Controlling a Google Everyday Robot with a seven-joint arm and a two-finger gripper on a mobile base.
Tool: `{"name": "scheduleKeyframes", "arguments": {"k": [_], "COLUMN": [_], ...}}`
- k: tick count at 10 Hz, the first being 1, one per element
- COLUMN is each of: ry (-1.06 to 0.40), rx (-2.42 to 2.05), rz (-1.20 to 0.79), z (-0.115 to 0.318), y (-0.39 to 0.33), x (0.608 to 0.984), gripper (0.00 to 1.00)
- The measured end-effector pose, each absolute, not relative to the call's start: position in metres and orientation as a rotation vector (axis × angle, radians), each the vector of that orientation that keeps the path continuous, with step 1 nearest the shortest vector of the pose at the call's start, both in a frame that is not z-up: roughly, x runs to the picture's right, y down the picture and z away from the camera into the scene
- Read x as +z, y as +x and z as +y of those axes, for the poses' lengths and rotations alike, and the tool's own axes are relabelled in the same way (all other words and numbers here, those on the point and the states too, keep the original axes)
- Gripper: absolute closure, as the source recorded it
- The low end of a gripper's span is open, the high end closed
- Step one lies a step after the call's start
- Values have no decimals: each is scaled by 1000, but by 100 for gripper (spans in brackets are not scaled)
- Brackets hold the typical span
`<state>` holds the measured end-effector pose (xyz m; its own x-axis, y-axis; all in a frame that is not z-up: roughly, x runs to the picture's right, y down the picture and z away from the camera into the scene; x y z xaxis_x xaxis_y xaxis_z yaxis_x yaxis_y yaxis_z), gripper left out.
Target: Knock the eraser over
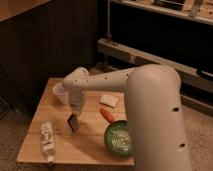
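The eraser (72, 122), a small dark block with a lighter grey face, stands tilted on the wooden table (92, 147), left of the middle. My gripper (75, 110) points down from the white arm's wrist (76, 86) and hangs directly above the eraser, at or very near its top. Whether it touches the eraser does not show.
A white labelled bottle (47, 141) lies near the table's front left edge. A green bowl (119, 138) sits at front right, with an orange object (106, 115) just behind it. A pale flat block (109, 100) and a white cup (60, 93) lie farther back. My arm crosses the table's right side.
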<state>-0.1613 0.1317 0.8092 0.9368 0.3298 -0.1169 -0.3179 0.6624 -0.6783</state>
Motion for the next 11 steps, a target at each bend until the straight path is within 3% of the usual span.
{"name": "scheduleKeyframes", "arguments": {"k": [11], "ry": [-743], "rx": [372], "rz": [-20], "z": [128], "y": [-157], "x": [806], "gripper": [100]}}
